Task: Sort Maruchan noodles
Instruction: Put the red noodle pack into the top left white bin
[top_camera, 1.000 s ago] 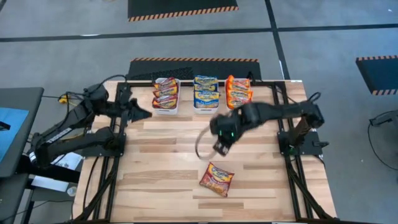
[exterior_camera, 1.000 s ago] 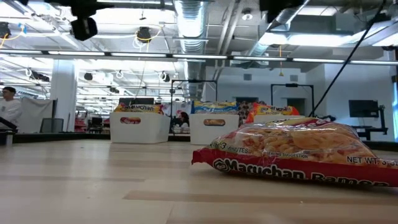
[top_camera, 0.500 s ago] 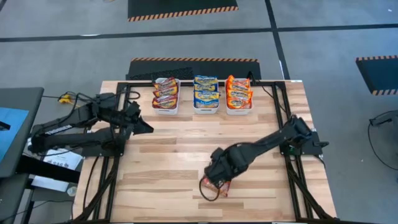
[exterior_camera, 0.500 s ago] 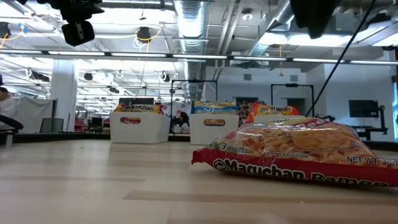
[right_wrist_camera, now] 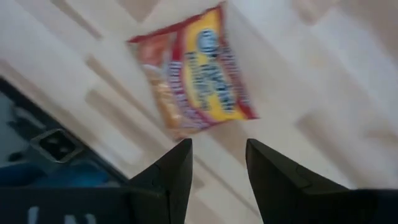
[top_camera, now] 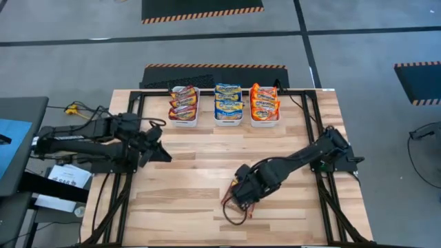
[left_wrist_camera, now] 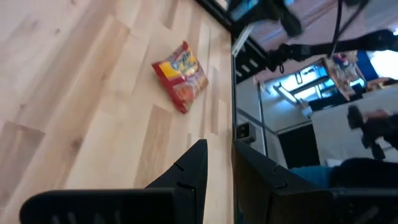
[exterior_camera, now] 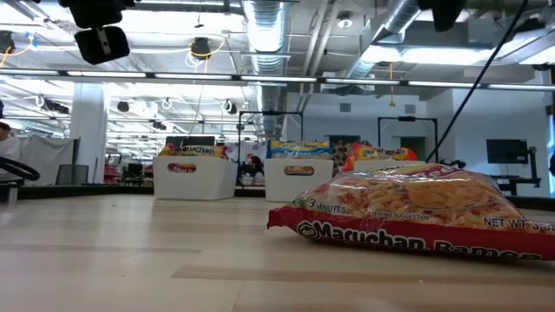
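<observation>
Hovering right gripper (right_wrist_camera: pixel 217 162), fingers apart, well above lone red noodle packet (right_wrist_camera: pixel 196 81) on table (top_camera: pixel 186 179) front; nothing held. Left gripper (top_camera: pixel 160 153) moving at table's left, fingers near together, empty. Other packets in three white bins (top_camera: pixel 228 118) at back

The whole surface (top_camera: pixel 207 172) is being viewed from above at a slant. It is being looked across level, from its near edge toward the far bins (exterior_camera: pixel 195 176). A red packet (exterior_camera: pixel 416 221), filling that view's right, is also being framed closely by the right wrist camera and from farther off by the left.
</observation>
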